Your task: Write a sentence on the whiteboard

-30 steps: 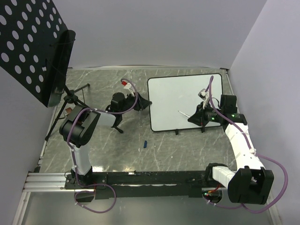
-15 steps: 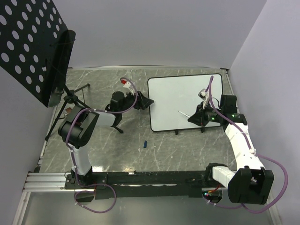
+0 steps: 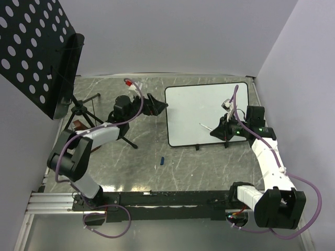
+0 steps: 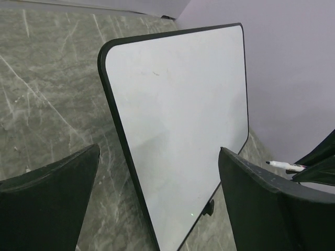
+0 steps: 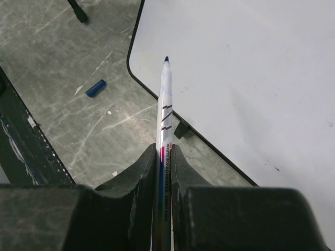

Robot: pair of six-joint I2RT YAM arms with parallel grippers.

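Your left gripper stands spread wide and empty, just beside the whiteboard's left edge. Your right gripper is clamped tight on the marker, its tip over the board.

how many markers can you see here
1: the marker is clamped in the right jaws, tip over the whiteboard. A loose blue cap lies on the table. More could be hidden behind the black panel.

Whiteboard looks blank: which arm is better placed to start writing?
The right. The right tool grips the uncapped marker, tip near the whiteboard. The left tool stands open and empty.
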